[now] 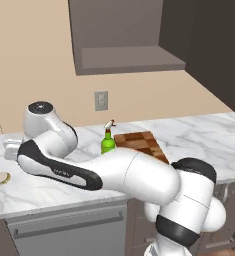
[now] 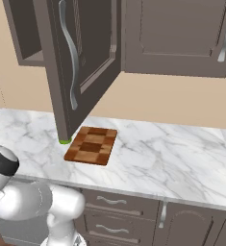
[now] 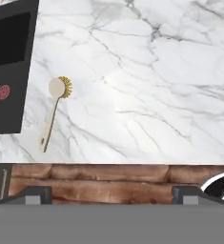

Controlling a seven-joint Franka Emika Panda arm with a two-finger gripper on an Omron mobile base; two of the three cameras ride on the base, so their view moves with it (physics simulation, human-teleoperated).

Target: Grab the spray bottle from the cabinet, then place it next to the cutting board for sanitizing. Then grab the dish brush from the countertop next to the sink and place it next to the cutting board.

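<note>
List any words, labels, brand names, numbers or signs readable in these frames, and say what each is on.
No text can be read.
The spray bottle shows no readable label in the left base view.
The round red mark on the dark sink in the hand view carries no readable characters.
The dish brush and cutting board are unmarked.

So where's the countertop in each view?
Left base: band across the middle.
Right base: wide middle band, below the cabinets.
Hand: upper two thirds.
Landmarks: board lies on it in both base views; brush in left base and hand.
</note>
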